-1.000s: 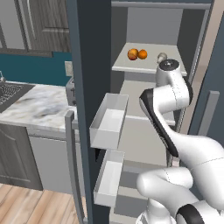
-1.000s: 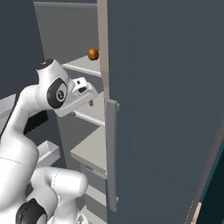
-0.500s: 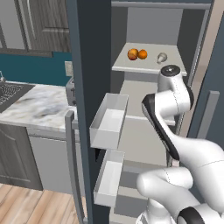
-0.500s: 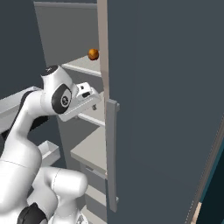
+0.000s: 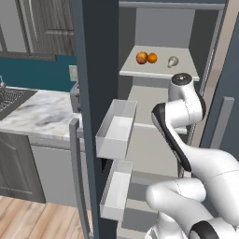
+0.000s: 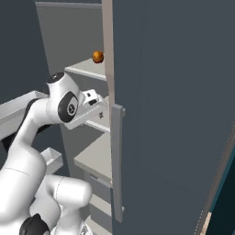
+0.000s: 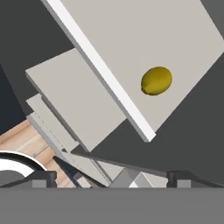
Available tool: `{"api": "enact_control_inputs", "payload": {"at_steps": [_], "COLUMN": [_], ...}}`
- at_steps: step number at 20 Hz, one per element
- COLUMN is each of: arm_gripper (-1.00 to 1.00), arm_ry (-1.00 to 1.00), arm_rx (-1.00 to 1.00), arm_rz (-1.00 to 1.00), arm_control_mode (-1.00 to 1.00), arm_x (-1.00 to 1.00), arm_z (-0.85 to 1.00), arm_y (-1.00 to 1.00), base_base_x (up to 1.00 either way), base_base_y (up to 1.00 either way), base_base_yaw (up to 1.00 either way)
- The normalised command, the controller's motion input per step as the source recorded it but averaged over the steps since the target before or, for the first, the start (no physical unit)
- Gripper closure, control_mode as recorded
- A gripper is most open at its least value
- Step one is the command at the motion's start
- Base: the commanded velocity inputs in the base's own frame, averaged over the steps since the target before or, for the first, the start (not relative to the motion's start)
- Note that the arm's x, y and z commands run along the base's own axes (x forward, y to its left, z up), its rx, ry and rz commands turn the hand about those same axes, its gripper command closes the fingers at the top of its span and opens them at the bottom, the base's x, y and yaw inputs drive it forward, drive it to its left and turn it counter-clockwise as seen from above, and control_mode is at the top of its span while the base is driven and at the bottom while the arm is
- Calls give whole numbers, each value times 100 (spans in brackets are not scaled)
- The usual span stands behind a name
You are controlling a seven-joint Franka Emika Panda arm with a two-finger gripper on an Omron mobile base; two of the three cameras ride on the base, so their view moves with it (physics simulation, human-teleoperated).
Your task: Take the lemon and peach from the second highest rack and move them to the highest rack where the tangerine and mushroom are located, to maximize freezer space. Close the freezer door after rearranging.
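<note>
- On the highest rack (image 5: 158,71) of the open freezer, two orange fruits (image 5: 146,58) are seen at 11 o'clock and a pale mushroom (image 5: 172,61) beside them at 1 o'clock.
- The gripper (image 6: 98,104) is reached in over the second rack (image 7: 148,57); whether its jaws are wide or narrow cannot be told.
- The lemon (image 7: 156,81) is found on that rack, at 1 o'clock from the fingertips (image 7: 177,176), well apart, its long axis lying aslant, from lower left to upper right, in the hand view.

Text on my freezer shelves: none I can read.
Labels on the door: none I can read.
Brands, numbers, signs: none I can read.
</note>
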Motion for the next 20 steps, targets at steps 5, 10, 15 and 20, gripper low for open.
{"api": "enact_control_inputs", "payload": {"at_steps": [5,10,15,20], "arm_gripper": [-100,-100,-100,-100], "arm_ry": [0,0,0,0], "arm_rx": [0,0,0,0], "arm_rz": [0,0,0,0], "arm_control_mode": [-100,-100,-100,-100], "arm_x": [16,25,27,29], "arm_z": [-14,-10,-9,-8], "arm_y": [-7,-7,-6,-7], "base_base_x": [0,0,0,0], "base_base_y": [0,0,0,0], "base_base_yaw": [0,0,0,0]}}
